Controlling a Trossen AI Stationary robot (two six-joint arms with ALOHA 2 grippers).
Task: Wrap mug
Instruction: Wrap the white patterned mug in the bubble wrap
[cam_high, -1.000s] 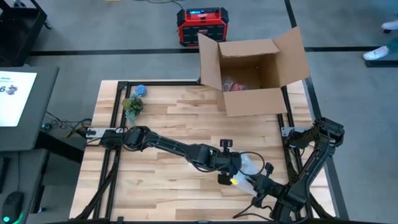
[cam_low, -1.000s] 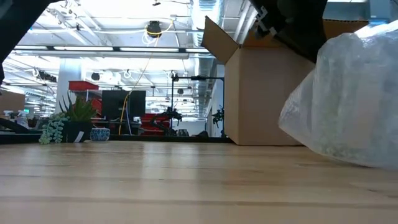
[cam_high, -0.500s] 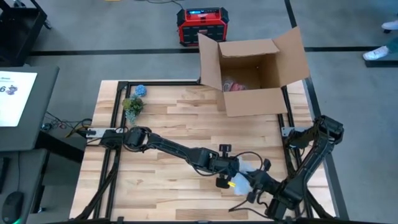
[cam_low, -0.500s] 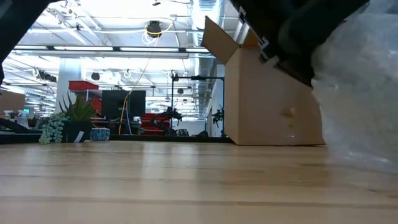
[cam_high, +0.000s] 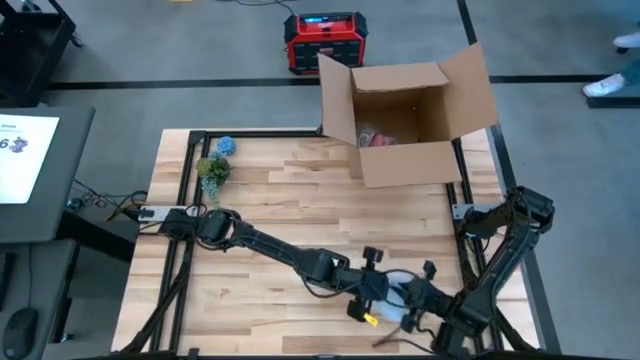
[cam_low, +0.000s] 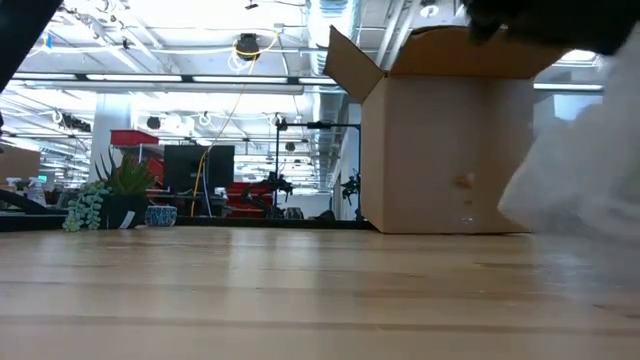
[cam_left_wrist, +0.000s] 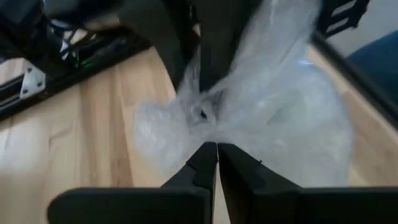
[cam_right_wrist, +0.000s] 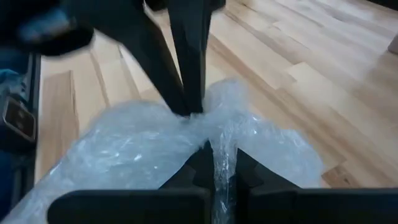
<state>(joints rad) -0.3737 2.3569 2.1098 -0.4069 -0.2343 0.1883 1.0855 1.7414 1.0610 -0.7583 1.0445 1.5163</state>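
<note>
A bundle of clear bubble wrap sits between my two grippers near the table's near right corner. It also shows in the low view as a pale mass at the right edge. The mug is hidden; only wrap shows. My left gripper reaches in from the table's left and is shut on the wrap's gathered part. My right gripper comes from the right and is shut on the same gathering, facing the left one. My left gripper pinches the gathered neck of the bubble wrap between its two fingertips, several layers bunched together. The wrap fans out to both sides beyond the pinch. My right gripper pinches a twisted strand of the same gathering between its fingers, coming from the side opposite the left gripper. The puffed wrap spreads to both sides of it, above the wooden table.
An open cardboard box with items inside stands at the far right. A small plant and a blue pot sit at the far left corner. The table's middle and left are bare wood.
Both grippers have moved toward the table's near edge, staying shut on the wrap. The bundle has gone with them, and in the low view it has slid from the middle right toward the right edge.
</note>
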